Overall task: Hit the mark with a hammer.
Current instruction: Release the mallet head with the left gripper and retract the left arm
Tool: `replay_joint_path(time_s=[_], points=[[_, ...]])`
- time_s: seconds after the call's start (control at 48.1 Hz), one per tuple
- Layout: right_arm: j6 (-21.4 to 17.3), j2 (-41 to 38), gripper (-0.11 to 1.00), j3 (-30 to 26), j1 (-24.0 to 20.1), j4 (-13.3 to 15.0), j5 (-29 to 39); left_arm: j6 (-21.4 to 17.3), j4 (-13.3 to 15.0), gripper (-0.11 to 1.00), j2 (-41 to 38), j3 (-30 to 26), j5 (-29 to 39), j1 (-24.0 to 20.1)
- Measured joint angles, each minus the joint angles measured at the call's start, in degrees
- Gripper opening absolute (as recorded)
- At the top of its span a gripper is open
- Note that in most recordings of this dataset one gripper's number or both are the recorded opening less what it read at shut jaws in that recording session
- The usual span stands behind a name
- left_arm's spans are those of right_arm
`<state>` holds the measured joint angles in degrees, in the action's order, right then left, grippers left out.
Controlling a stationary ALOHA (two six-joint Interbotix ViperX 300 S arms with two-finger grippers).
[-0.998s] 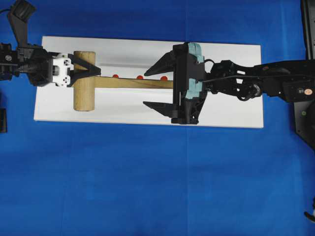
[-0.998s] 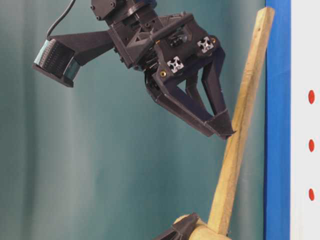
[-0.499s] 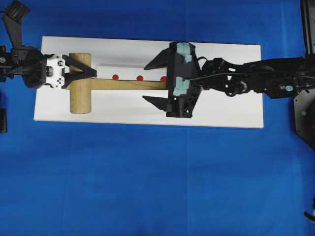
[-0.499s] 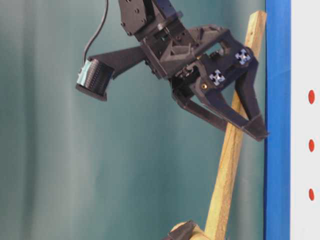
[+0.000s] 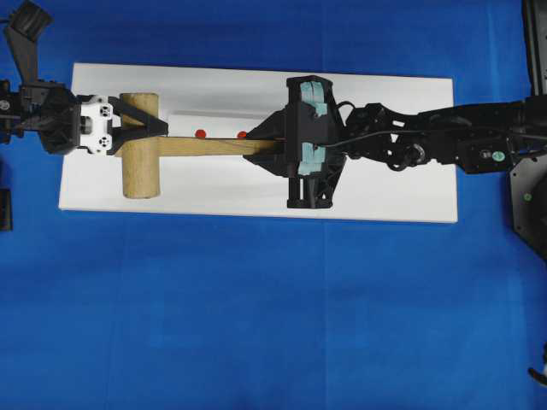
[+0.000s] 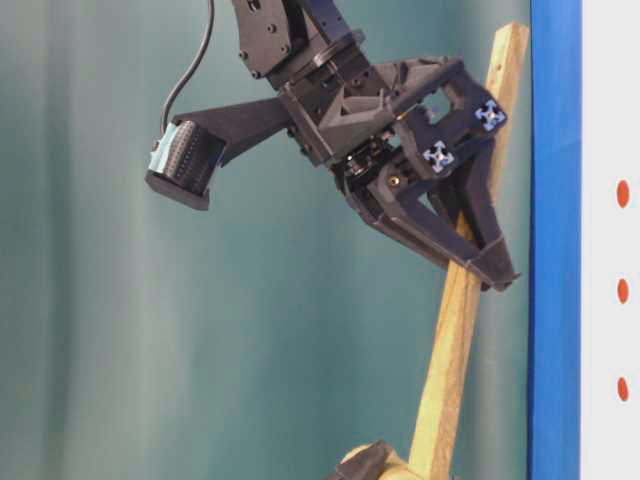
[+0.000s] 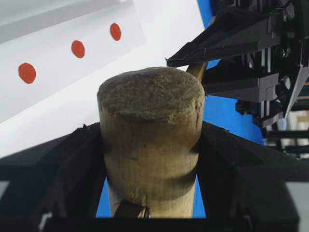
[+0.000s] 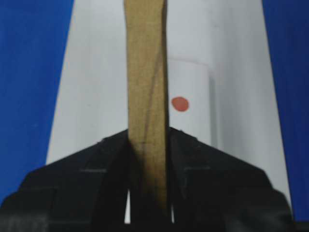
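The hammer's thick wooden head (image 5: 141,162) lies at the left of the white board (image 5: 385,196), its handle (image 5: 209,146) pointing right. My left gripper (image 5: 152,132) is shut on the head (image 7: 149,125). My right gripper (image 5: 267,147) is shut on the handle (image 8: 145,72) near its middle, as seen in the table-level view (image 6: 490,270). Three red dots (image 7: 77,49) sit on a raised white strip (image 5: 214,124) just behind the handle. I cannot tell which is the mark. In the overhead view the right gripper hides one dot.
The board lies on a blue cloth (image 5: 256,325). The right arm (image 5: 444,145) stretches over the board's right half. The handle tilts up from the head in the table-level view (image 6: 455,330).
My right gripper was open around the handle and has shut on it. The left gripper and the head shifted a little left, then stayed still.
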<state>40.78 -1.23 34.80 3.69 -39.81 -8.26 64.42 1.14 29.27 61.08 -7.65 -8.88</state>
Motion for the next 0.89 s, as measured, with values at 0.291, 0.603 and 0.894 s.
replay_joint_path(time_s=[0.291, 0.603, 0.894], points=[[0.00, -0.09, 0.07, 0.00, 0.00, 0.00, 0.00, -0.26, -0.09, 0.49, -0.09, 0.00, -0.44, 0.00], [0.00, -0.09, 0.07, 0.00, -0.09, 0.00, 0.18, -0.26, -0.09, 0.51, -0.09, 0.00, -0.53, 0.00], [-0.18, 0.00, 0.07, -0.09, -0.53, 0.00, 0.18, 0.09, -0.09, 0.93, -0.09, 0.00, -0.26, 0.09]])
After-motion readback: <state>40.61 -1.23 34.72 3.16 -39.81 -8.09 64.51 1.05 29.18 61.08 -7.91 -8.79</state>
